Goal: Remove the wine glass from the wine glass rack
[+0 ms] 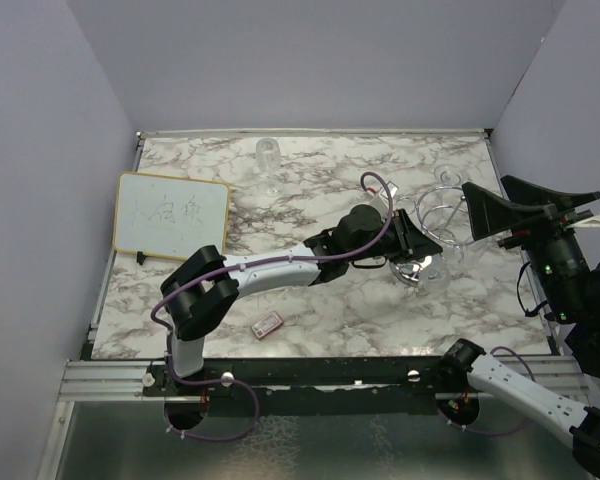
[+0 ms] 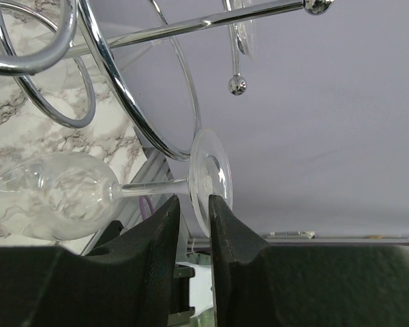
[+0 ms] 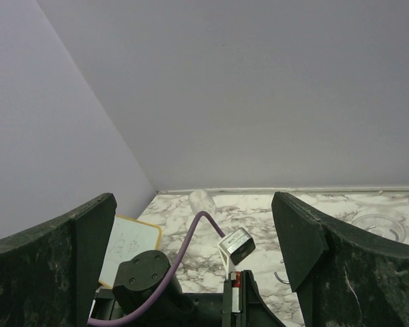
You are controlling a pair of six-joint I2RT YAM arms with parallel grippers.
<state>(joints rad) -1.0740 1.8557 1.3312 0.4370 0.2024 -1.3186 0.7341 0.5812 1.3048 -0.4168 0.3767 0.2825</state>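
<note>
The chrome wine glass rack point(image 1: 442, 210) stands at the right of the marble table, its wire loops point(image 2: 191, 26) close above my left gripper. A clear wine glass point(image 2: 54, 194) hangs sideways from it, its round foot point(image 2: 211, 178) just past a loop. My left gripper point(image 2: 194, 204) is closing on that foot, one finger on each side, the stem passing over the left finger point(image 2: 160, 231). In the top view the left gripper point(image 1: 420, 250) is against the rack with the glass point(image 1: 435, 278) below it. My right gripper point(image 1: 500, 210) is open and empty, raised to the right of the rack.
A second clear glass point(image 1: 270, 160) stands upright at the back middle, also in the right wrist view point(image 3: 203, 201). A framed whiteboard point(image 1: 170, 213) lies at the left. A small pink item point(image 1: 267, 325) lies near the front edge. Walls close in on three sides.
</note>
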